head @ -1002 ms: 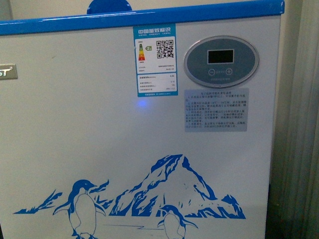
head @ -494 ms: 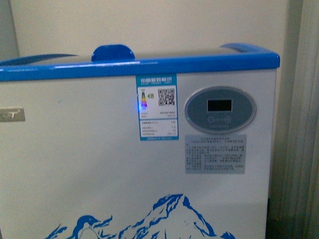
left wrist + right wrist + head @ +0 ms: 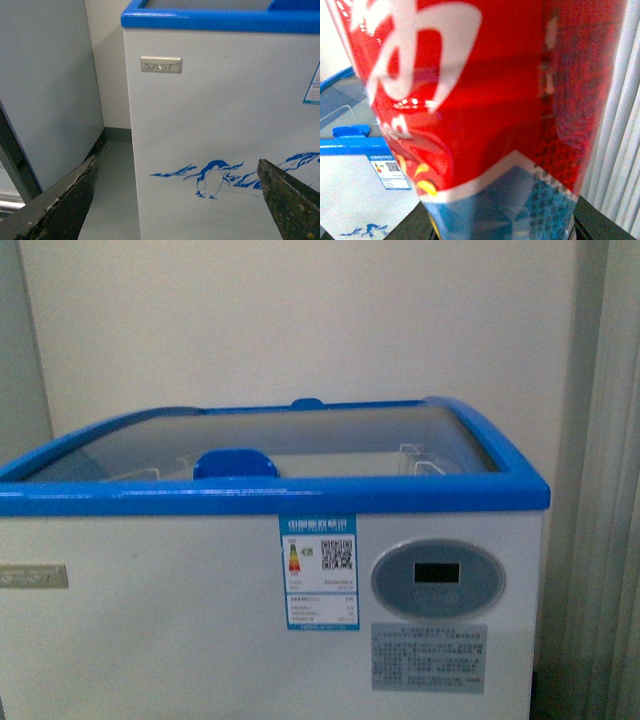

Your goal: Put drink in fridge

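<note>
The fridge [image 3: 150, 640] fills the front view: a white chest cooler with a blue top rim [image 3: 270, 497], curved glass lids [image 3: 300, 435] with a blue handle [image 3: 236, 463], an oval grey display [image 3: 437, 578] and a white wire basket [image 3: 420, 462] under the glass. Neither arm shows in that view. In the right wrist view the drink [image 3: 475, 100], a red can with white lettering and a blue base, fills the frame, and my right gripper [image 3: 495, 225] is shut on it. My left gripper [image 3: 177, 200] is open, facing the fridge's [image 3: 225, 125] penguin print [image 3: 212, 178], holding nothing.
A taller plain grey cabinet [image 3: 45, 90] stands beside the fridge, with a narrow strip of grey floor [image 3: 112, 200] between them. A cream wall [image 3: 300, 320] rises behind the fridge. Pale curtains [image 3: 610, 490] hang at its other side, also seen as curtains [image 3: 620, 140] behind the drink.
The front view has risen: the fridge's front with its penguins has sunk down the frame, and the glass lids and the basket now show from above the rim.
</note>
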### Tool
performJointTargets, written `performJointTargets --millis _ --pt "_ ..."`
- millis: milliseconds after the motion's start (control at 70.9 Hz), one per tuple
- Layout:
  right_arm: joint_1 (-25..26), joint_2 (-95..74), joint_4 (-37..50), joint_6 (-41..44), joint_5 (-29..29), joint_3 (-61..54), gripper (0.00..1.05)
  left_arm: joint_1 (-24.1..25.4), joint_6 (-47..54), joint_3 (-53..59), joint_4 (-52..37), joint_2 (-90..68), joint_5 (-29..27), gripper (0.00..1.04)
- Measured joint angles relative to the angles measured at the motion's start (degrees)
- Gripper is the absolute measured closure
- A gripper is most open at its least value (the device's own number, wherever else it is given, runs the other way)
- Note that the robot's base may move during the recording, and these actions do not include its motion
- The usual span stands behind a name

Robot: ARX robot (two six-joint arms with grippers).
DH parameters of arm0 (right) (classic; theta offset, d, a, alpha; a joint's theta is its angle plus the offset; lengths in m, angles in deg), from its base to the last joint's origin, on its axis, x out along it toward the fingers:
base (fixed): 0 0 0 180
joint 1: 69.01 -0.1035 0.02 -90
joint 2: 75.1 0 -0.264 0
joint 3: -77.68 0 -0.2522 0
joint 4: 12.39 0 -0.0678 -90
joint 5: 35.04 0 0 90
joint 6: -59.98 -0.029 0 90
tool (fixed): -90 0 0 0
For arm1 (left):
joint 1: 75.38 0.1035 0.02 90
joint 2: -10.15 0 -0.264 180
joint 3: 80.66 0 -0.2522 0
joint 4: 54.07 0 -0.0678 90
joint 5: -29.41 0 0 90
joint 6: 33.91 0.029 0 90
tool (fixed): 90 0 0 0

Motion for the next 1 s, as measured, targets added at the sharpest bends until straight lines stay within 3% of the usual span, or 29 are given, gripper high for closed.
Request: performJointTargets --millis 451,550,621,832,889,1002 --pt "0.0 0.02 0.0 0.0 0.0 0.04 0.65 0.0 -0.24 -0.02 0.09 -0.09 0.02 0.08" --pt "0.0 0.0 0.0 0.0 0.0 0.04 0.65 -1.4 -7.69 -4.35 10.56 -6.4 -0.24 0.08" --pt "0.0 0.02 0.0 0.02 -0.02 0.04 0.65 -3.63 -11.58 -5.46 11.15 -13.27 -0.37 0.08" --pt "0.0 0.0 0.0 0.0 0.04 0.02 0.65 -3.58 -8.48 -9.29 -15.91 -39.98 5.64 0.08" --pt "0.0 0.0 0.0 0.0 0.02 0.02 0.65 -3.5 -3.37 -15.12 -28.2 -53.42 7.8 0.08" --pt "0.0 0.0 0.0 0.0 0.04 0.02 0.65 -4.85 5.99 -24.0 -37.75 -67.28 12.33 0.08"
